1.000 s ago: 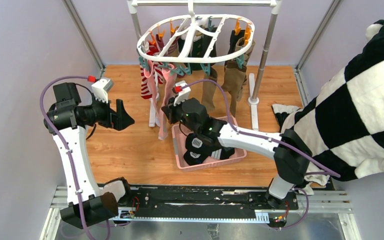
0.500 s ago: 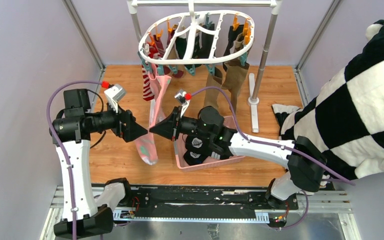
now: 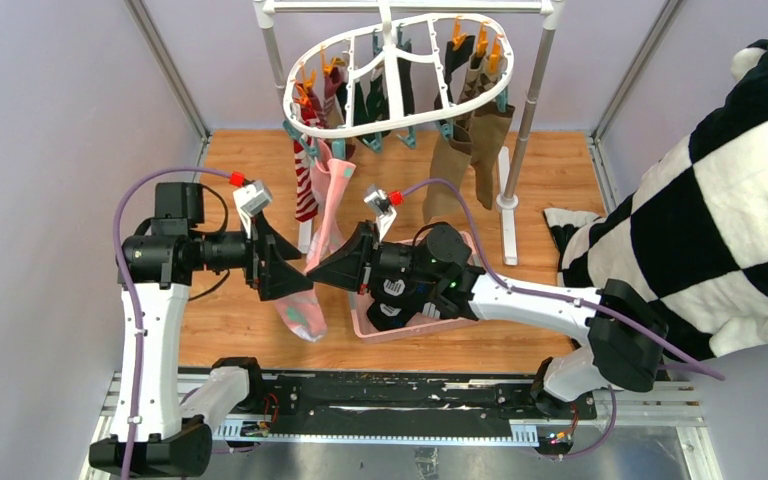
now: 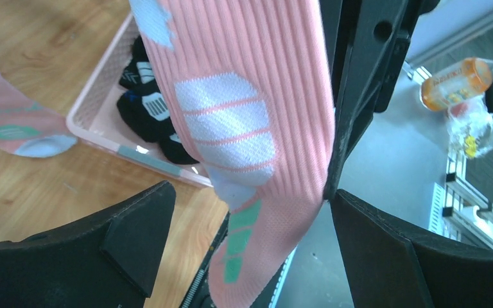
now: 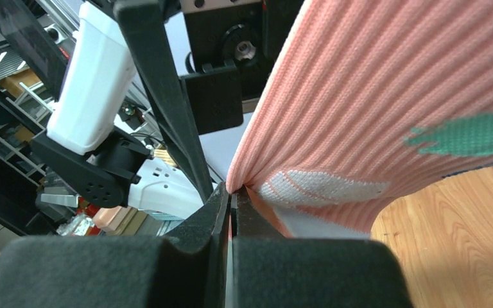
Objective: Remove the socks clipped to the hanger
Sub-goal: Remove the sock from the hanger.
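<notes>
A few black socks [image 4: 147, 106] lie in the pink basket [image 3: 422, 328] already, so some of the job is done. Lots of socks still hang from the clips on the white hanger [image 3: 410, 122]. The right claw [image 5: 231, 199] is pinched tight on the long pink sock [image 3: 333, 195], which looks clipped at its top. The left claw [image 4: 250, 224] is wide open, one finger on each side of that sock, holding nothing. This sock and all the others are left to pull off

The wooden tabletop [image 3: 240, 312] carries a pink slotted basket [image 3: 430, 327], the grey rack's 2 white feet [image 3: 506, 190], and a checked plush cloth [image 3: 566, 222] at its right edge.
</notes>
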`<state>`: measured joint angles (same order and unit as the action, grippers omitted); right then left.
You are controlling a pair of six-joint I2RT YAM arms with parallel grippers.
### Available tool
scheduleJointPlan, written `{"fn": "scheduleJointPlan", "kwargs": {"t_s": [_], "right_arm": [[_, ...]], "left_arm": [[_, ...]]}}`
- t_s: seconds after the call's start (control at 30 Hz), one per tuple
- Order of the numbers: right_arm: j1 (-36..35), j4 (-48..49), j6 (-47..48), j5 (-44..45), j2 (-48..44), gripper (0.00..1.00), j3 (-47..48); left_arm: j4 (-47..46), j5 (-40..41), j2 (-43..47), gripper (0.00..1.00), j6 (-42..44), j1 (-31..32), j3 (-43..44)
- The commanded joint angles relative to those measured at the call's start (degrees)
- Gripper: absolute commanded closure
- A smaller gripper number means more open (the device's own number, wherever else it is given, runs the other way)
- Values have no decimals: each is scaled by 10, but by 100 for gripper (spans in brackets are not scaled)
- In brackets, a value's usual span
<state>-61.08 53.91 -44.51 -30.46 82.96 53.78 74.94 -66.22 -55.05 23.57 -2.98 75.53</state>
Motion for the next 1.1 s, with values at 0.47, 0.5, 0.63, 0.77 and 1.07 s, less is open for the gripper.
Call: {"fn": "scheduleJointPlan", "kwargs": {"t_s": [0.47, 0.5, 0.63, 0.77, 1.07], "right_arm": [[4, -107, 8, 70, -82, 89, -9], [4, -130, 14, 94, -93, 84, -10], [-1, -262, 43, 226, -145, 60, -6], [-6, -373, 71, 371, -198, 31, 13], [5, -460, 157, 485, -162, 16, 132]], "left_arm": [[7, 44, 15, 49, 55, 60, -44], [7, 49, 12, 58, 56, 60, -40], [7, 68, 2, 82, 56, 60, -32], [7, 80, 1, 86, 61, 60, -34], [7, 101, -7, 88, 59, 60, -28]]}}
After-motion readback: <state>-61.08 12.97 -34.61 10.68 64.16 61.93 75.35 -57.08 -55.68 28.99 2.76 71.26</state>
